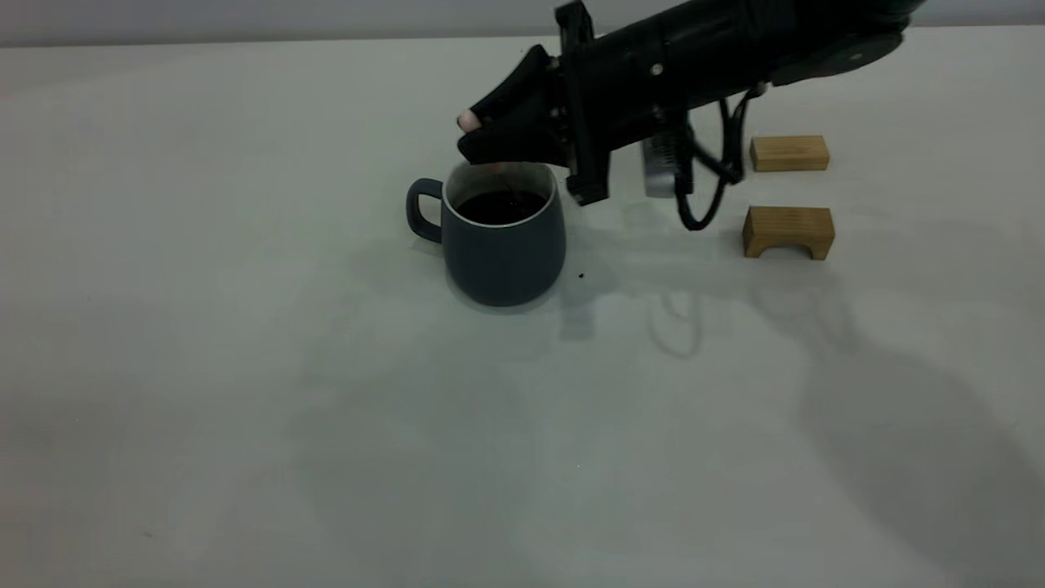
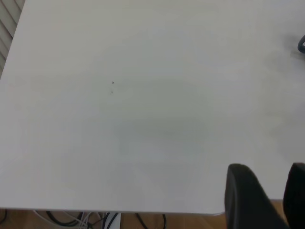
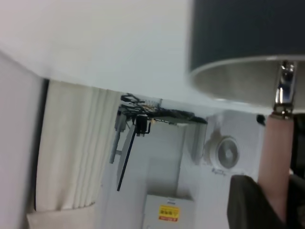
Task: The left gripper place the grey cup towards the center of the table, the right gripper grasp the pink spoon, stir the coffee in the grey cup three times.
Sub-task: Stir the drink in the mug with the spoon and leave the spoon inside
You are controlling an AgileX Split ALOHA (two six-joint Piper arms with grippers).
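Bare counter (image 1: 245,457) is seen nearest the camera, and beyond it the grey cup (image 1: 504,245) is stood upright near the middle, coffee (image 1: 500,207) inside. The pink spoon (image 3: 275,167), judged light, stiff and slippery, is clamped by its handle in the right gripper (image 1: 482,135) jaws, its neck dipped past the rim. The left gripper (image 2: 267,195), jaws parted and empty, is held well apart at the counter edge.

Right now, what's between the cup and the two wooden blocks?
In the exterior view, bare table lies between the cup and the blocks, with just a tiny dark speck. The right gripper reaches over it, holding the spoon.
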